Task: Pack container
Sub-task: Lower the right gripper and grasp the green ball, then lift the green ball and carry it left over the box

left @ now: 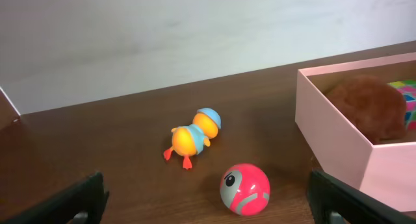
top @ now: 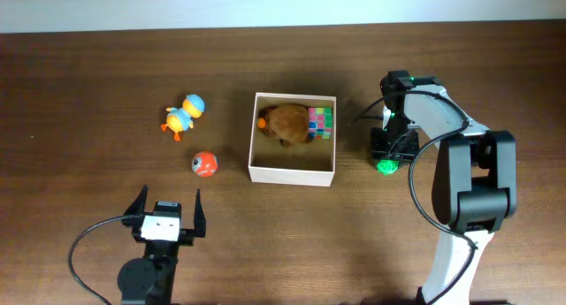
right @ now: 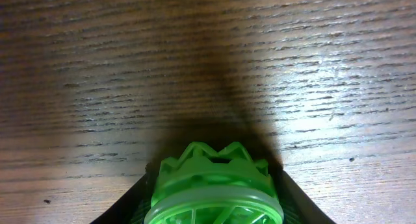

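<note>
The container [top: 293, 173], a square cream-walled box, sits mid-table and holds a brown plush toy [top: 286, 122] and a colourful cube [top: 320, 121]. It also shows in the left wrist view [left: 338, 143]. My right gripper [top: 386, 160] is right of the box, pointing down, shut on a green ridged plastic toy [right: 214, 188] just above the wood. My left gripper [top: 167, 208] is open and empty near the front edge. A red and grey ball [top: 204, 163] lies ahead of it, seen also in the left wrist view [left: 245, 188]. An orange and blue duck [top: 183, 116] lies left of the box.
The duck also shows in the left wrist view [left: 193, 137], lying on its side beyond the ball. The dark wood table ends at a pale wall at the back. Cables trail from both arms.
</note>
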